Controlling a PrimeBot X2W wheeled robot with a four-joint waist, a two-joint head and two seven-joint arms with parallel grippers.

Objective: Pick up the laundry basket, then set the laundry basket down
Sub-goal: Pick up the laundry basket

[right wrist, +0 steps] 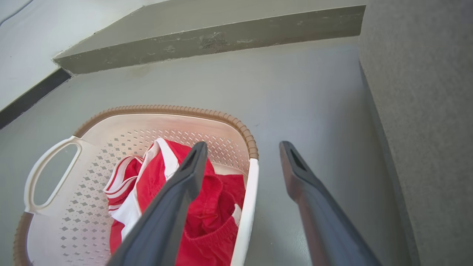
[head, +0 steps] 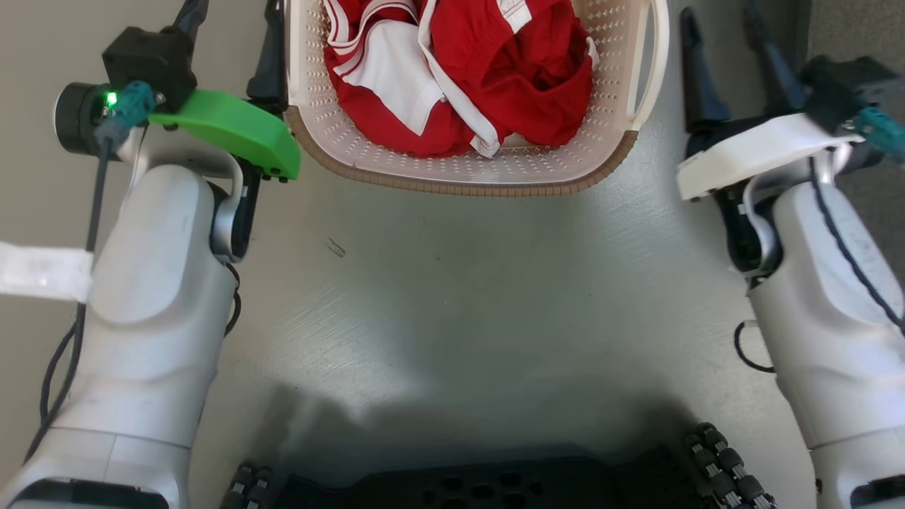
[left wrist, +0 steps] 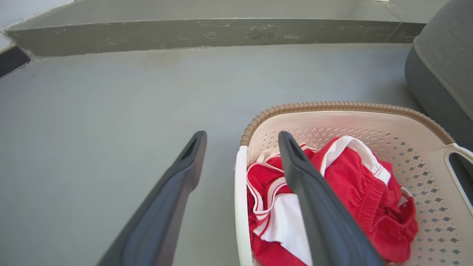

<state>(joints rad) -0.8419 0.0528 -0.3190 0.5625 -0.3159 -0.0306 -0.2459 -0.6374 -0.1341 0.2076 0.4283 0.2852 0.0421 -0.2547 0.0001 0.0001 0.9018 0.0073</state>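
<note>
Cream-white perforated plastic laundry basket with brown woven-look rim: far half cut by the top edge in head view, near part cut by the bottom edge in both wrist views. Bunched red-and-white garment inside: top cut off, type unclear, hides the basket floor under it. Left hand: finger ends cut by the top edge in head view; its inner finger covers part of the garment; contact with the left white side handle can't be told. Right hand: blurred in head view, its inner finger hides part of the garment. Grey fabric-covered object cut by the right edge, unidentifiable. White strip cut by the left edge, unclear what it is.
</note>
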